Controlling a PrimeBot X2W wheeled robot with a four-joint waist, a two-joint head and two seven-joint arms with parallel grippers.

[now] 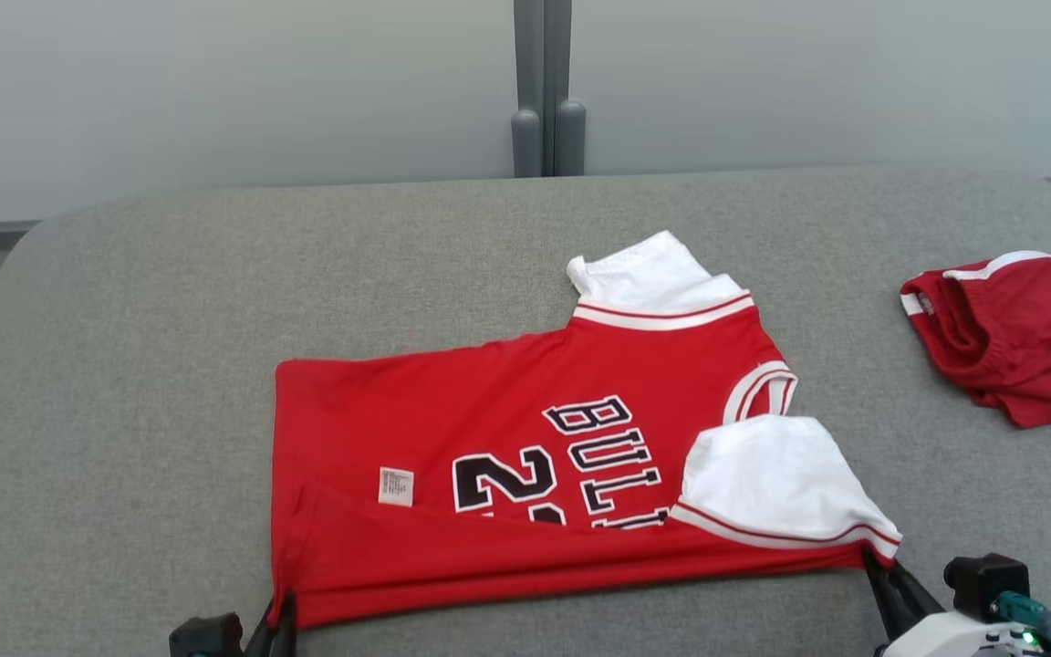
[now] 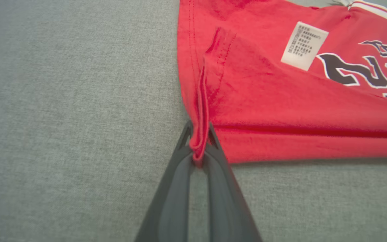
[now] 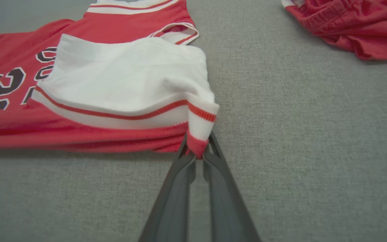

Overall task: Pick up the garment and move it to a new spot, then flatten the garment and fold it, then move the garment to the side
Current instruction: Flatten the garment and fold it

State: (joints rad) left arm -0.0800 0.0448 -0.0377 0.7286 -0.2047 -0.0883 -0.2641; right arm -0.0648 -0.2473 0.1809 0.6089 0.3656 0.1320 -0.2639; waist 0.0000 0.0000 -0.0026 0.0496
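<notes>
Right now you are working the fold step: the jersey (image 1: pixel 525 429) is lying spread across the middle of the table (image 1: pixel 124 365), closer to the near edge than the far one, with its hem pointing toward the left edge and its collar toward the right. The near long side is already turning over onto the front, so the label (image 1: pixel 396 485) and a white sleeve (image 1: pixel 772 474) are showing on top.

Your left gripper (image 1: pixel 281 630) is pinching the near hem corner, its fingers closed tight on a doubled ridge of red cloth. Your right gripper (image 1: pixel 877 570) is doing the same at the near shoulder end, clamping the striped sleeve trim. Between the two, the near edge is running fairly straight and taut.

By my reading, flattening is behind you and the first lengthwise fold is nearly done. The next move is asking you to open both grippers and let go of the near edge, leaving the folded side lying where it is. Uneven release is likely to be skewing the crease. Red shorts (image 1: pixel 1018 338) are sitting by the right edge, well apart from the jersey.
</notes>
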